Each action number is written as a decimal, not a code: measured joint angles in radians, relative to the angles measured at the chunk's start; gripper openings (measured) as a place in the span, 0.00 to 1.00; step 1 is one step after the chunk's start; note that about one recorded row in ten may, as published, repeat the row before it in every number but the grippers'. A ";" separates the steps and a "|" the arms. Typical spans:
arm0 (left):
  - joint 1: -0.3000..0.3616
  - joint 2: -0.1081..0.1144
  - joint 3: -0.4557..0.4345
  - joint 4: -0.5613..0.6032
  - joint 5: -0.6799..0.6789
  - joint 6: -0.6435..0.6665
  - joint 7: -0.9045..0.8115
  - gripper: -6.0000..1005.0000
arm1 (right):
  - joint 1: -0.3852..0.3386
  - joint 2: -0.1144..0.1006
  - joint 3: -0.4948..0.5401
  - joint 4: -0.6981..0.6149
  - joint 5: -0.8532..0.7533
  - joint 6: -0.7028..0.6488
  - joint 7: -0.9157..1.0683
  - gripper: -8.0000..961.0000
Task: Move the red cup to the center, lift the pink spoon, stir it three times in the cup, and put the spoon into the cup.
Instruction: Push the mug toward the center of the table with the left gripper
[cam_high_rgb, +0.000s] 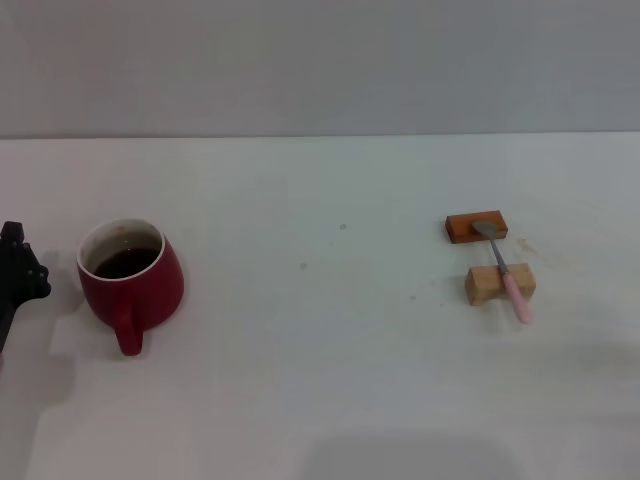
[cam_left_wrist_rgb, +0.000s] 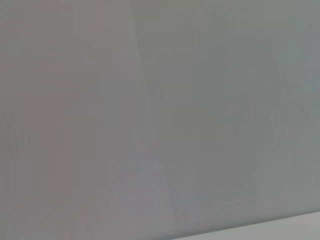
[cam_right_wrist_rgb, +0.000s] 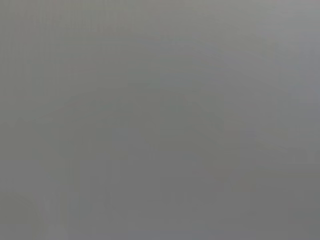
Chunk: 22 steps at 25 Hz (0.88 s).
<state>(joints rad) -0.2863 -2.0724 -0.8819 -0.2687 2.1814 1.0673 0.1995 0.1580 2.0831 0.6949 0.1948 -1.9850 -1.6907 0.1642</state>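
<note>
The red cup (cam_high_rgb: 131, 276) stands on the white table (cam_high_rgb: 320, 380) at the left, with dark liquid inside and its handle turned toward the front. The pink spoon (cam_high_rgb: 505, 271) lies at the right across two wooden blocks, its silver bowl on the far block and its pink handle over the near one. My left gripper (cam_high_rgb: 18, 280) shows as a black part at the left edge, just left of the cup and apart from it. My right gripper is out of view. The right wrist view shows only plain grey; the left also shows a white strip at the bottom right.
An orange-brown block (cam_high_rgb: 476, 227) and a tan block (cam_high_rgb: 498, 284) sit under the spoon at the right. A grey wall (cam_high_rgb: 320, 60) rises behind the table's far edge.
</note>
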 joint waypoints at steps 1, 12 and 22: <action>-0.002 0.000 0.001 0.002 0.000 -0.002 0.000 0.01 | 0.000 0.000 0.000 0.001 0.000 -0.001 0.000 0.83; -0.023 0.001 0.020 0.009 0.000 -0.037 0.006 0.01 | -0.004 0.000 0.000 0.003 0.000 -0.009 0.000 0.83; -0.040 0.002 0.059 0.010 0.001 -0.064 0.010 0.02 | -0.005 0.000 -0.009 0.006 0.000 -0.011 0.001 0.83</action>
<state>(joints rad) -0.3264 -2.0699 -0.8228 -0.2591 2.1825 1.0029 0.2097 0.1533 2.0831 0.6856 0.2009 -1.9851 -1.7015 0.1651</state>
